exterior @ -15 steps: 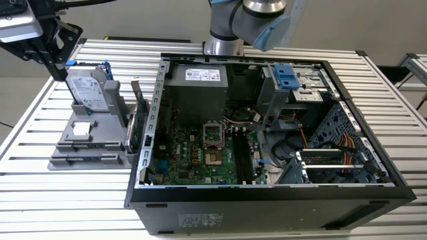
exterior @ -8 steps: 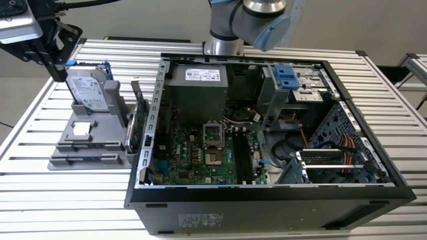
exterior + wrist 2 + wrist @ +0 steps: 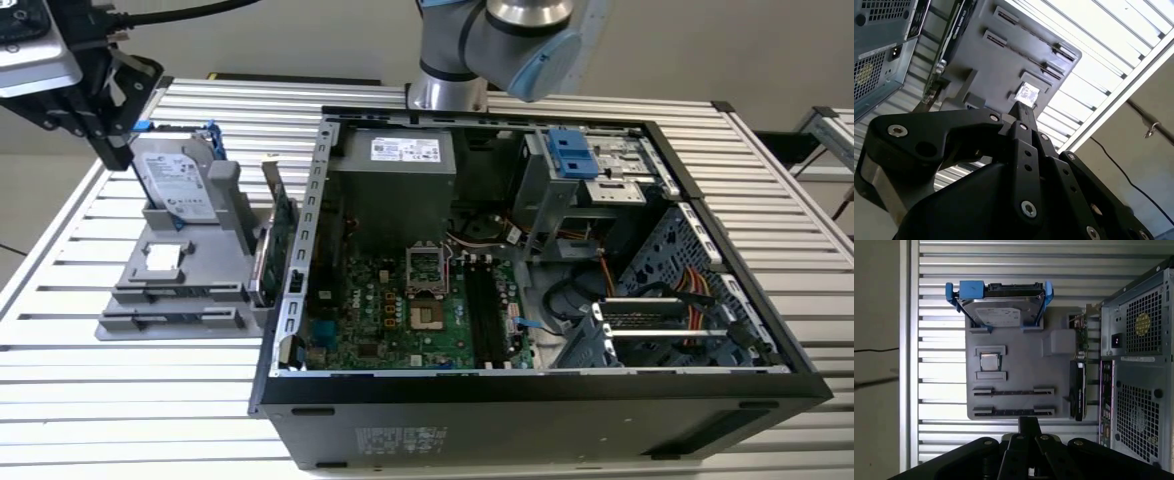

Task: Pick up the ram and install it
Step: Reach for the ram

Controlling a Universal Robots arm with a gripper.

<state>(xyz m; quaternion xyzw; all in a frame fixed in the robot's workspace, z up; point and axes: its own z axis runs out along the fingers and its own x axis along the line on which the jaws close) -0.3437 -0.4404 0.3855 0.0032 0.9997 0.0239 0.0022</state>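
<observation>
I've got my gripper (image 3: 1029, 421), fingers together, at one end of the holder (image 3: 1024, 365). On the holder: drive (image 3: 1004, 310) at the far end, chip (image 3: 988, 361) mid, two long slots (image 3: 1014, 391) nearest the gripper. Card (image 3: 1080, 380) stands along the holder's side, case (image 3: 1139, 365) just beyond it.

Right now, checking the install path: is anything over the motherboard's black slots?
Nothing visible covers the black slots; the case is open above them. The gripper hangs outside the case, near the hard drive.
</observation>
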